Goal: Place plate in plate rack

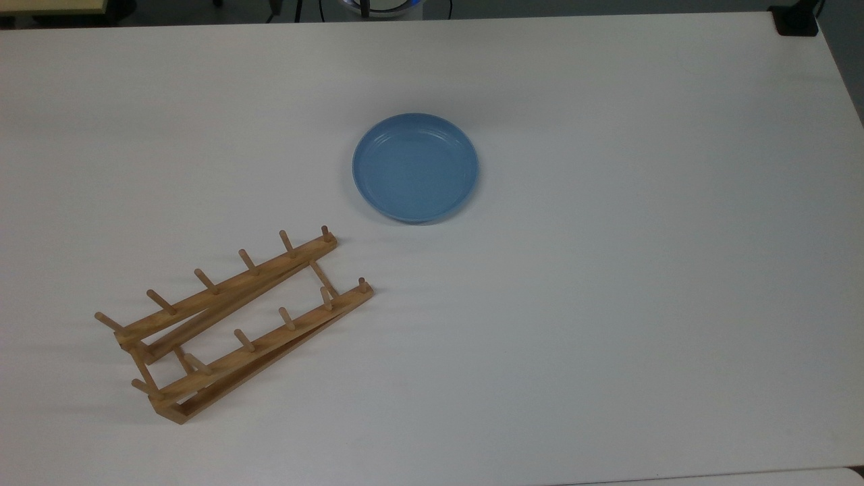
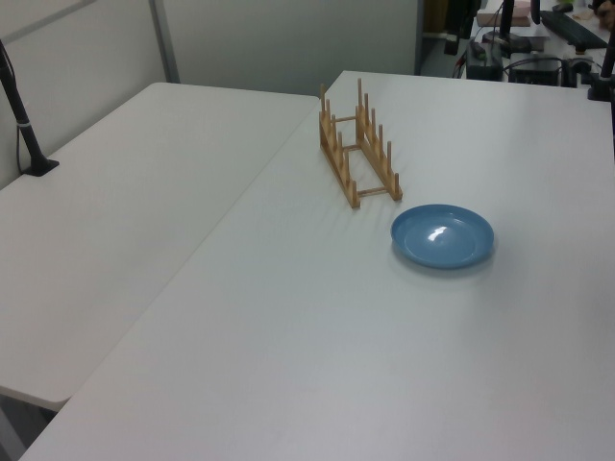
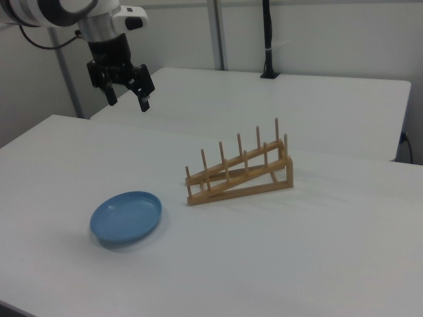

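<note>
Barely begun: plate flat on table, apart from empty plate rack; gripper high above, jaws wide, holding nothing.

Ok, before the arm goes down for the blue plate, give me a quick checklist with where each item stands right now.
1. Gripper open and empty: ok, fingers spread, nothing held.
2. Plate flat on the table, rim free to grasp: ok.
3. Plate rack standing with pegs up: ok.
4. Rack slots empty: ok.
5. Plate apart from the rack: ok, a gap shows in the top view.
6. Gripper lined up over the plate: not ok, in the right view it hangs high above the table, away from the plate.
</note>
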Tool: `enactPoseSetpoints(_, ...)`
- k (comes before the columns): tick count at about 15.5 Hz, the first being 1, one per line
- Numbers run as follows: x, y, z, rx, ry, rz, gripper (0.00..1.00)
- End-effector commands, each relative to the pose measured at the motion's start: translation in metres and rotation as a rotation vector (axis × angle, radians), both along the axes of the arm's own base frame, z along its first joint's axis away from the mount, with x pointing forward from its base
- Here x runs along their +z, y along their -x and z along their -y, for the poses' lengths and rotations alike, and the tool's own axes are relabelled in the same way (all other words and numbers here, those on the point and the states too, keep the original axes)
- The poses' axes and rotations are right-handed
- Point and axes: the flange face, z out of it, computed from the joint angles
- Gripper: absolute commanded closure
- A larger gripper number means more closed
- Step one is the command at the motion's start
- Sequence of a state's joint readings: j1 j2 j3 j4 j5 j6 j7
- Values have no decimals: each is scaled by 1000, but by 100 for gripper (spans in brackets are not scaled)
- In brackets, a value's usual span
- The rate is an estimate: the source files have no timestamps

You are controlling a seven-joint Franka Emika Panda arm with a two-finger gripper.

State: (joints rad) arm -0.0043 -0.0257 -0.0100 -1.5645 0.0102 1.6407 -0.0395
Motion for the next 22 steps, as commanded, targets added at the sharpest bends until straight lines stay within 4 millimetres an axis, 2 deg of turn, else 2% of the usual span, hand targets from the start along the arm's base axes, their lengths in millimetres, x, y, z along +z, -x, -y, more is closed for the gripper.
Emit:
enactPoseSetpoints(1, -13, 5, 3, 235, 33, -29, 0)
enactPoseSetpoints(4, -16, 9, 5, 368, 46, -60, 0)
enactPoseSetpoints(6, -23, 12, 9, 377, 59, -104, 0)
enactPoseSetpoints(8, -55, 13, 16, 375, 62, -154, 0)
enactPoseSetpoints(9, -66, 9, 17, 378, 68, -143, 0)
enactPoseSetpoints(11, -101, 4, 16, 369, 72, -111, 0)
enactPoseSetpoints(13, -130, 6, 15, 370, 69, -114, 0)
enactPoseSetpoints(22, -247, -16, 8, 387, 55, -152, 0)
